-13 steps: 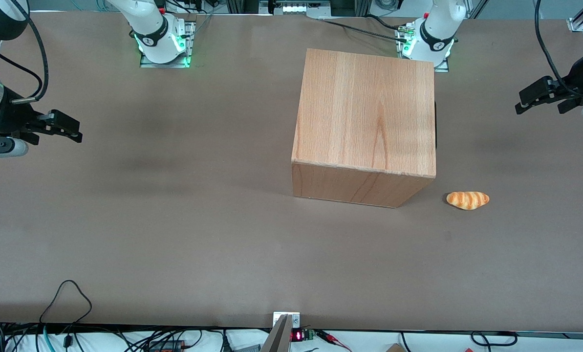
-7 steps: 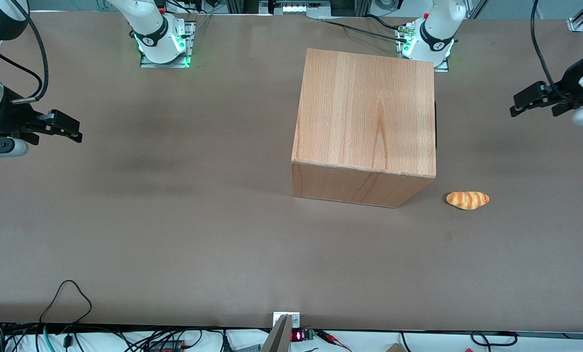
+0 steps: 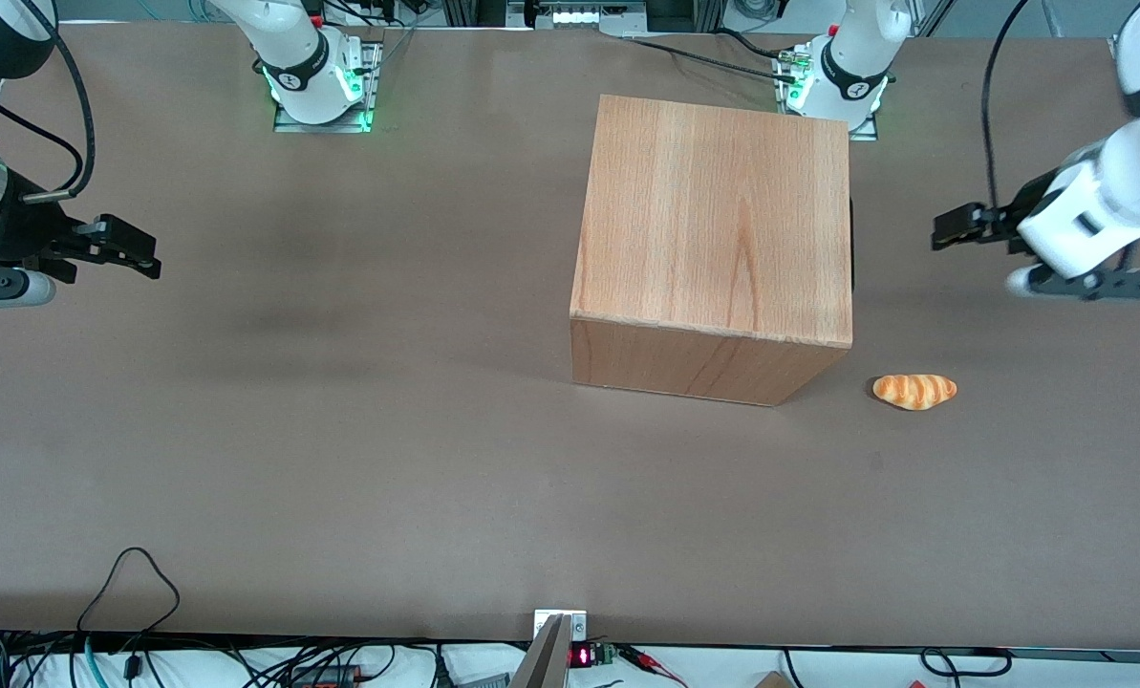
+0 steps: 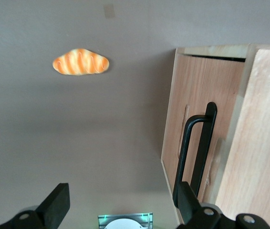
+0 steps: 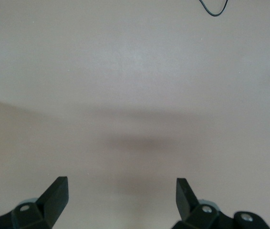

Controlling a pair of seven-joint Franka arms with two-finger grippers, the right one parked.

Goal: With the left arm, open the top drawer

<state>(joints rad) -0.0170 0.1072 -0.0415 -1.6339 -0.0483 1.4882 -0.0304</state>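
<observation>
In the front view the cabinet (image 3: 713, 248) shows only its top and one plain side; its drawer fronts face the working arm's end of the table and are hidden there, apart from a thin dark strip along that edge. The wrist view supplies the missing face: the top drawer (image 4: 199, 138) sits in the cabinet with its panel standing very slightly proud, a dark gap showing along one edge, and its black bar handle (image 4: 197, 152) is partly cut off by the gripper body. The gripper (image 4: 120, 202) hangs above the table (image 3: 340, 430), well apart from the cabinet toward the working arm's end, at the tip of the left arm (image 3: 1095, 215), and points at the drawer face. Its fingers (image 4: 56, 202) stand wide apart with nothing between them (only the tips are visible in the wrist view, and in the front view the white wrist shell covers much of the tool). A bread roll (image 3: 914, 391) lies on the table near the cabinet's corner, nearer to the front camera than the gripper. The table is a matte brown-grey sheet; loose black cables (image 3: 130, 583) trail at its near edge, and both arm bases (image 3: 316, 81) glow green at its far edge.
</observation>
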